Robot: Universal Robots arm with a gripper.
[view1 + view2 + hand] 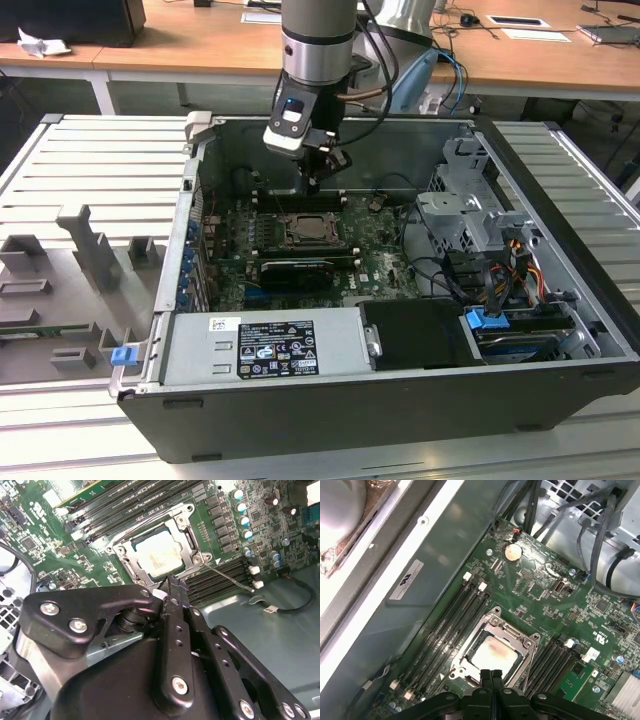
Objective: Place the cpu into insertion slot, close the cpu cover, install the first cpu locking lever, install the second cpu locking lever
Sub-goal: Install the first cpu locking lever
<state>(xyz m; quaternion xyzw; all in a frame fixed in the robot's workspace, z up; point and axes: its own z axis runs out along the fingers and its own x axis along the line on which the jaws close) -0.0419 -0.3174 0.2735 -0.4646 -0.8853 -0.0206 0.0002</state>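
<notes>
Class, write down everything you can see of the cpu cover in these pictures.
The cover is a thin, silvery metal square frame with a large open window. It lies flat, closed down around the pale cpu, which shows through the window. It sits on the green board between rows of dark memory slots. A thin wire lever runs out from beside one corner. The tool, shut, hangs by one edge; whether it touches cannot be told.
</notes>
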